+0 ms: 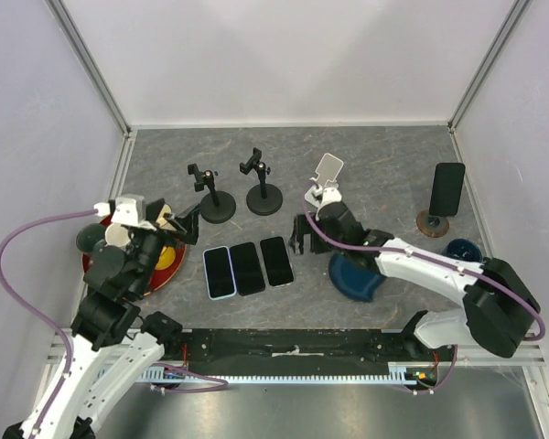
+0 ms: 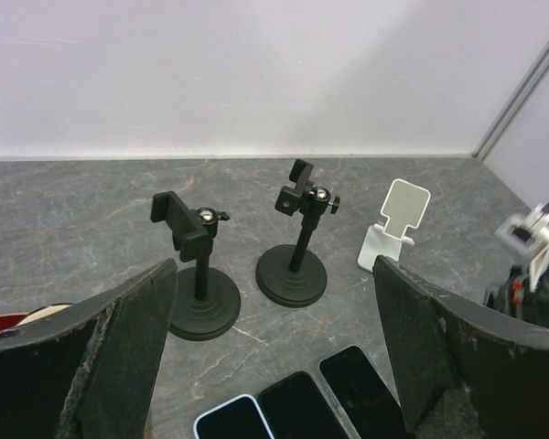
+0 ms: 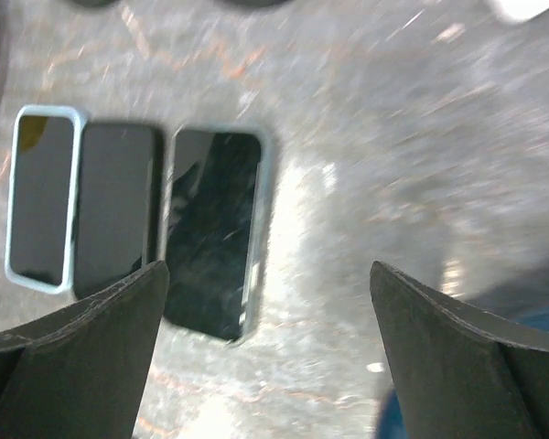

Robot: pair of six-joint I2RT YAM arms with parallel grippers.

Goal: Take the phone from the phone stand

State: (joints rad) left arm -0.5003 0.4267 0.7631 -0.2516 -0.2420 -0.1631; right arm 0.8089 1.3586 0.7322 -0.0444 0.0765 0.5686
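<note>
Right gripper (image 3: 267, 274) gapes wide, empty, hovering over the phone (image 3: 215, 229), which lies flat on the table (image 1: 384, 165) beside two more phones (image 1: 247, 268). Left gripper (image 2: 274, 265) is also wide and empty.

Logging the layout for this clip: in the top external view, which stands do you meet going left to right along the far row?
Black clamp stand, empty → second black clamp stand, empty → white stand, empty → brown round stand with the dark phone propped on it.
</note>
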